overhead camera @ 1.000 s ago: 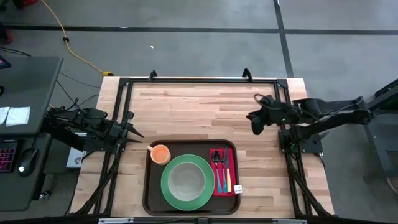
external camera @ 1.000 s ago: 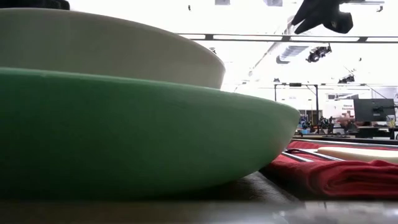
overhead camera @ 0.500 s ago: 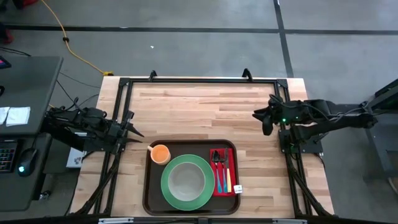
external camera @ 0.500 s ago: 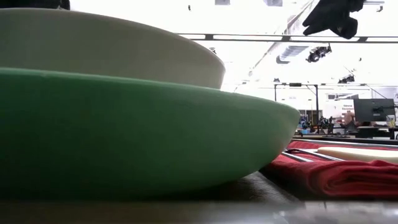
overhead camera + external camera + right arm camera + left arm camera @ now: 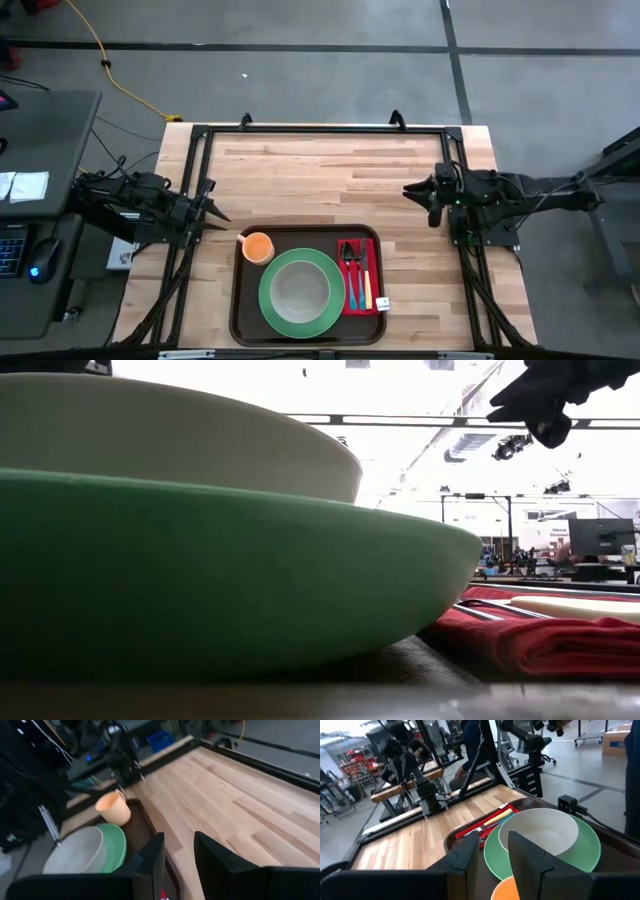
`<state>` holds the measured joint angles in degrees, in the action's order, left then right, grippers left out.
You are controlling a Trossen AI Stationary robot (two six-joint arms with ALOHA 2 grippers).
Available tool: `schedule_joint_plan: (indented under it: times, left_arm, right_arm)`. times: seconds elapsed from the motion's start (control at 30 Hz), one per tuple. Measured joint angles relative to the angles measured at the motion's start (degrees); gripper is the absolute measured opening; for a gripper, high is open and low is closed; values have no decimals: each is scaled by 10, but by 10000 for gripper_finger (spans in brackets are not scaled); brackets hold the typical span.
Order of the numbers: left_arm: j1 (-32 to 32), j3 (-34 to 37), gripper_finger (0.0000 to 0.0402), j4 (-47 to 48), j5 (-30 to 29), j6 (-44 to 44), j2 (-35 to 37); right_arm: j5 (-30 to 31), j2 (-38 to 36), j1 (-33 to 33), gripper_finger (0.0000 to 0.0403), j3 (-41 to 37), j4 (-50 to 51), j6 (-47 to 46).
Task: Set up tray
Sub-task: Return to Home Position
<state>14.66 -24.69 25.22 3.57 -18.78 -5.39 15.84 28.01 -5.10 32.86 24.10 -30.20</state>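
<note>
Right gripper is pulling back toward the table's right edge, sitting further out than a second ago. Left gripper is not budging, parked at the left edge. Both are showing a narrow gap between their fingers in the wrist views, slightly parted, with nothing held in either. Tray is sitting flat on the wooden table, midway along the edge at the bottom of the high view, same spot as before. Inside it, green plate is taking up the centre and white bowl is resting on it. Orange cup is standing upright in the tray's far-left corner, just beside the plate. Red napkin is lying along the tray's right side, with cutlery lying lengthwise on it. Right gripper is hanging well apart from the tray. Left gripper is sitting near the cup's corner, not touching it.
</note>
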Motion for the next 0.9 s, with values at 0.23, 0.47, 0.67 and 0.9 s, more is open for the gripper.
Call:
schedule_joint_plan:
  times: [0.23, 0.47, 0.67, 0.9]
  left_arm:
    - [0, 0, 136, -28, 1, -39, 0]
    - [0, 0, 136, -39, 13, -61, 0]
    - [0, 0, 136, -47, 19, -90, 0]
    - [0, 70, 136, -139, 35, -90, 3]
  right_arm:
    - [2, -58, 0, 83, -50, -42, 4]
    - [-2, -83, 0, 83, -79, -43, 1]
    - [-8, -83, 0, 83, -84, -45, 5]
    - [-9, -82, 0, 83, -84, -44, 6]
